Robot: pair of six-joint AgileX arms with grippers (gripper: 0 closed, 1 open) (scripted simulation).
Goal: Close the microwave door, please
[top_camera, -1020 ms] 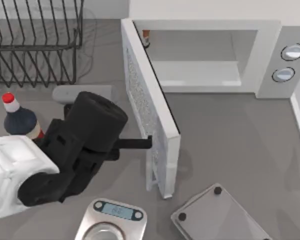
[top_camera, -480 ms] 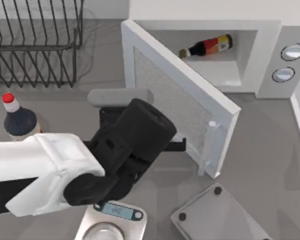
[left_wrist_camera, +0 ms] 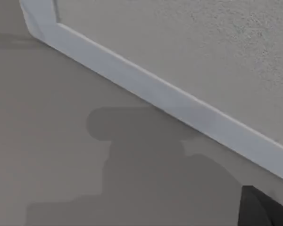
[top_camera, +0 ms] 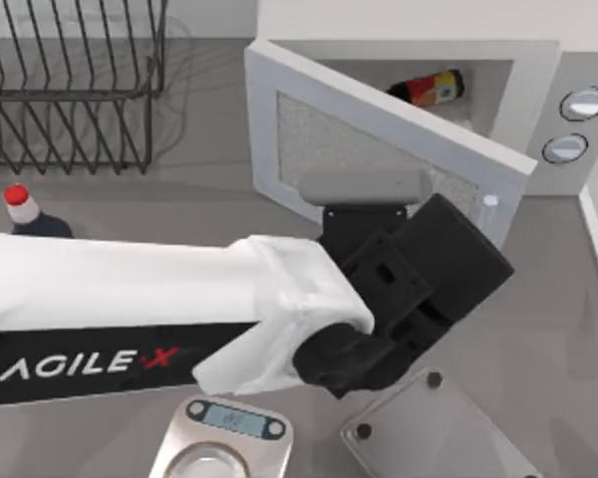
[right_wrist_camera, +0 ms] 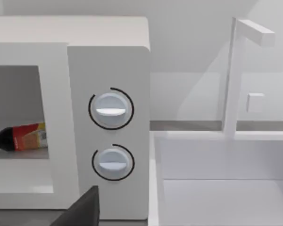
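The left arm's wrist (top_camera: 419,289) presses close against the outer face of the microwave door (top_camera: 369,139), which stands partly open — hinged at the left of the microwave (top_camera: 538,60) with its free edge out toward the front right, near the two silver knobs (top_camera: 575,124). The fingers are hidden under the wrist housing, so whether they are wide or narrow cannot be told. The likely trouble lies in the push: contact near the door's free edge could slide off past the corner, leaving the door ajar, or the bulky wrist could catch the handle side as the gap narrows. The overhead view gives the door's angle and the sauce bottle (top_camera: 429,87) lying inside the cavity; the left wrist view shows the door's pale frame (left_wrist_camera: 179,101) just above the grey surface (left_wrist_camera: 61,155). The right wrist view — from the parked right arm — faces the knobs (right_wrist_camera: 111,109) and the bottle (right_wrist_camera: 23,137) head-on.
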